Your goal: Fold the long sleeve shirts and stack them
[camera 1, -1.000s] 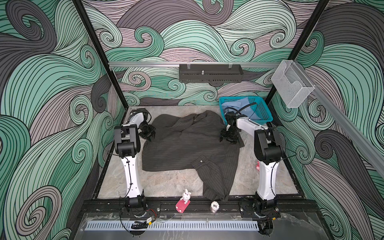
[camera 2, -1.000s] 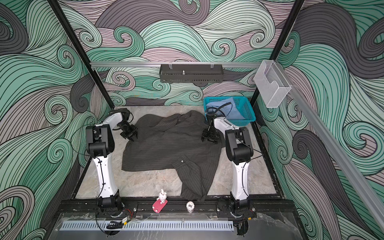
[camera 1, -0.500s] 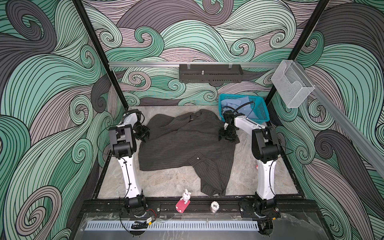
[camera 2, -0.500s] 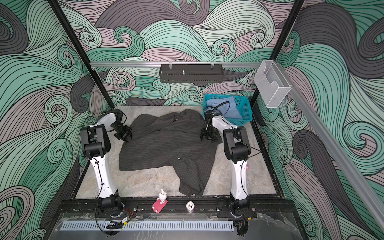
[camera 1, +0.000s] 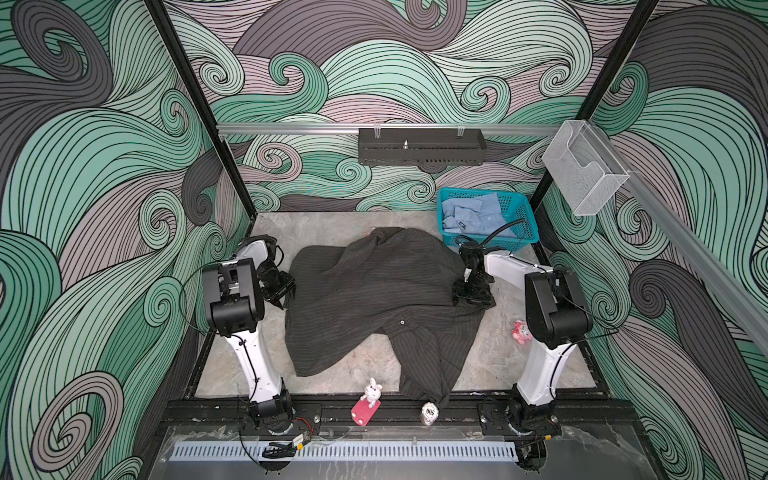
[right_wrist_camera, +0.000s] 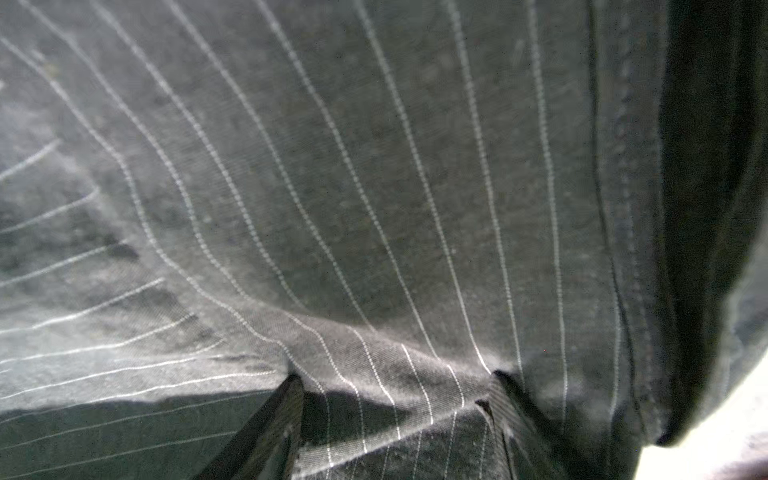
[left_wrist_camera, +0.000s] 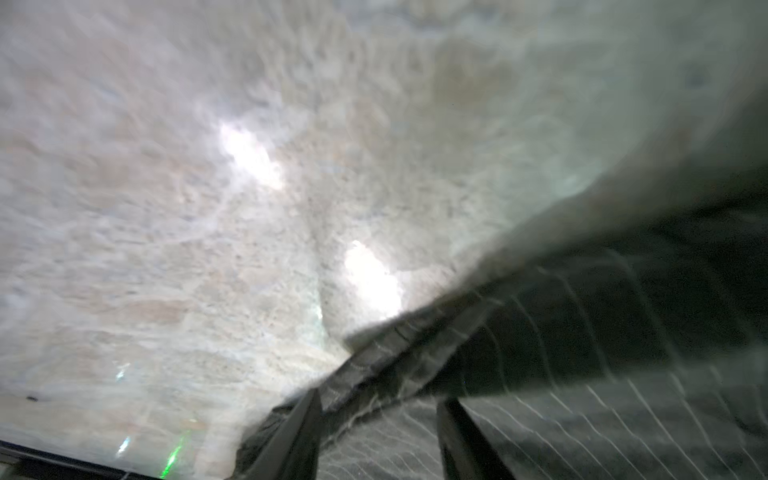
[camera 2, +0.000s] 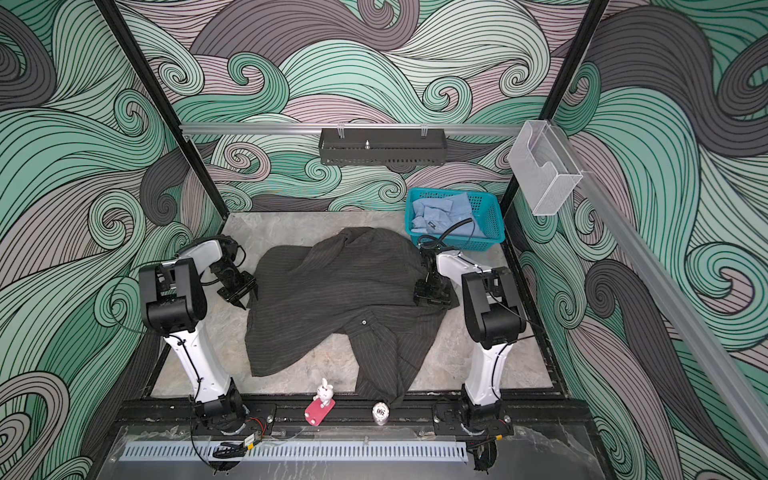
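My left gripper (left_wrist_camera: 380,397) is down at the left edge of the dark pinstriped shirt (camera 1: 374,291), fingers (left_wrist_camera: 303,428) spread apart. The hem lies loose across the gap between them, nothing pinched. That wrist view is blurred, but bare table (left_wrist_camera: 166,249) fills its upper left.

Over to my right gripper (right_wrist_camera: 395,376): it's spread wide as well, tips pressed down into the cloth on the shirt's right side. A ridge of fabric is bunched between them and creases fan away from the tips.

Out wider, in both top views, the dark pinstriped shirt sprawls crumpled across the middle of the table. It's humped at the far end, and one long part trails toward the near edge and hangs onto the black frame rail (camera 1: 457,409).

The light blue shirt (camera 1: 473,216) sits bundled in the teal basket (camera 1: 519,226) at the far right corner, beyond my right arm. The basket's near-left corner is just beside the dark hump; whether they touch I cannot tell
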Robot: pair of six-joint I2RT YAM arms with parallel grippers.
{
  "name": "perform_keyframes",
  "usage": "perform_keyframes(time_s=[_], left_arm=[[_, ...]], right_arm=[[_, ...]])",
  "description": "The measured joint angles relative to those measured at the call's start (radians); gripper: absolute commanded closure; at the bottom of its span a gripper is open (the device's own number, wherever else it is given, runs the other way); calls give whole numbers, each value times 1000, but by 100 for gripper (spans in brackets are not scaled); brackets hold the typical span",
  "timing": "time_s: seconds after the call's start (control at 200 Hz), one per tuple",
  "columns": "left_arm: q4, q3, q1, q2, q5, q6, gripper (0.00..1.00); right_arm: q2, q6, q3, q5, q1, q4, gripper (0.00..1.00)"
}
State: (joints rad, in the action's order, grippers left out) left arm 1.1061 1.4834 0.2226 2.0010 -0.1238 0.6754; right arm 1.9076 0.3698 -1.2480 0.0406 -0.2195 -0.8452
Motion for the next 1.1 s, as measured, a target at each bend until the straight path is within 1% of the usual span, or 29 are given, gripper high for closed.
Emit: perform_keyframes(time_s=[0.09, 0.205, 0.31, 0.395, 0.515, 0.645, 0.691, 0.776, 0.816, 0.886, 1.031, 1.101], left_arm=[[-6, 106, -47, -37, -1, 1, 36], [-40, 247, -167, -55, -11, 10, 32], [-37, 388, -267, 13, -27, 13, 31], [-32, 476, -315, 104, -31, 8, 31], [-24, 506, -348, 202, -35, -14, 30], [1, 527, -376, 260, -38, -54, 31], [11, 552, -383, 282, -39, -69, 34], [33, 631, -397, 329, -44, -95, 45], [40, 667, -403, 350, -48, -106, 47], [54, 726, -410, 382, -57, -123, 47], [57, 769, -423, 394, -82, -160, 48], [78, 815, -428, 412, -90, -178, 48]], right_arm=[[-5, 0, -14, -5, -1, -4, 24], [-6, 0, -49, -7, -2, -6, 24], [-7, 0, -67, -6, -4, -6, 24], [-10, -1, -69, -5, -4, -9, 24], [-19, -3, -69, -2, -4, -13, 24], [-39, -3, -69, 2, -5, -15, 24], [-45, -3, -69, 2, -6, -16, 24], [-49, -3, -69, 3, -6, -16, 24], [-49, -3, -69, 3, -6, -17, 24], [-49, -3, -68, 4, -6, -18, 24], [-48, -3, -68, 4, -8, -19, 24], [-48, -3, -68, 5, -9, -19, 24]])
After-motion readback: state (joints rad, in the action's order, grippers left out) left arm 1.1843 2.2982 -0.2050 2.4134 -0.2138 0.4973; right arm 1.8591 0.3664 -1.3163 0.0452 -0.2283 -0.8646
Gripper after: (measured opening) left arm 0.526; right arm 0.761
